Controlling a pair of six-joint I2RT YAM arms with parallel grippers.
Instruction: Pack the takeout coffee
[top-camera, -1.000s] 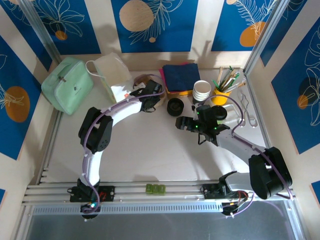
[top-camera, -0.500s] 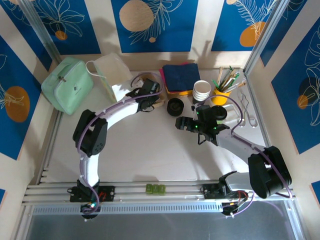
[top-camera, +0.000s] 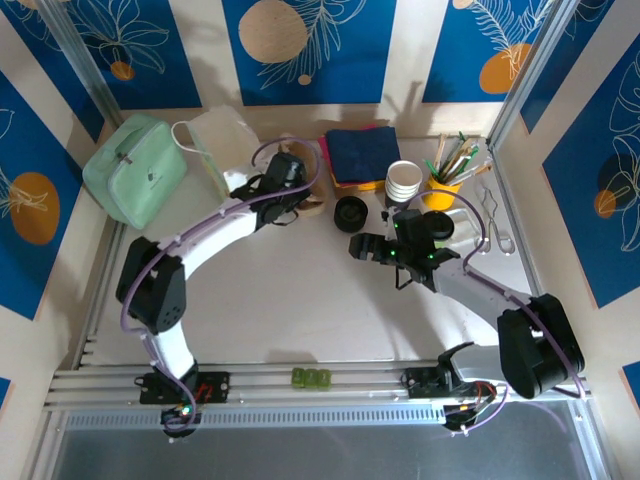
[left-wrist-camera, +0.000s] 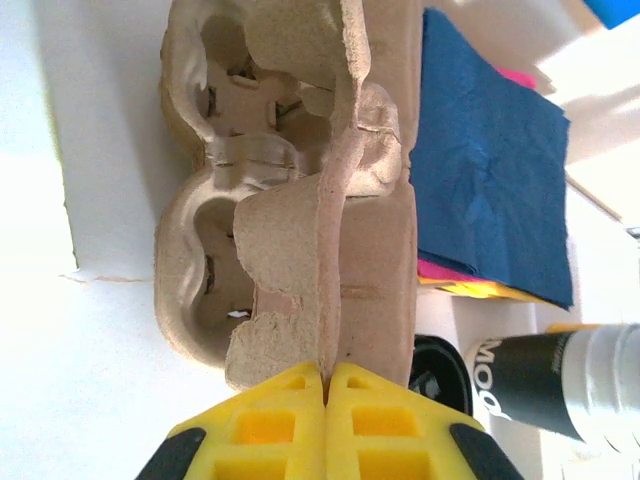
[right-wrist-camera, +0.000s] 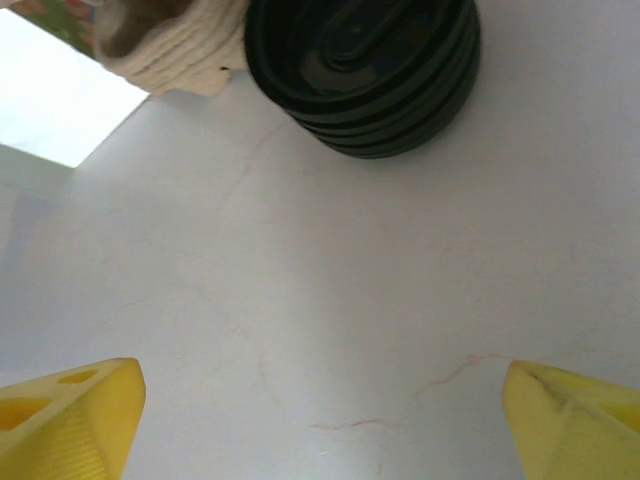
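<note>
Tabletop from above: left arm has reached upper centre; one takeout cup stack (top-camera: 404, 183) stands right of centre, unpacked. Left wrist: left gripper (left-wrist-camera: 328, 372) has just pinched shut on the ridge of the one cardboard carrier (left-wrist-camera: 290, 200), ready to move it. Right wrist: right gripper (right-wrist-camera: 320, 410) gapes empty below one black lid stack (right-wrist-camera: 365, 70).

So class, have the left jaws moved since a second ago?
Yes: the left jaws, shut on the cup carrier, went mostly upward, staying left of the black lids.
</note>
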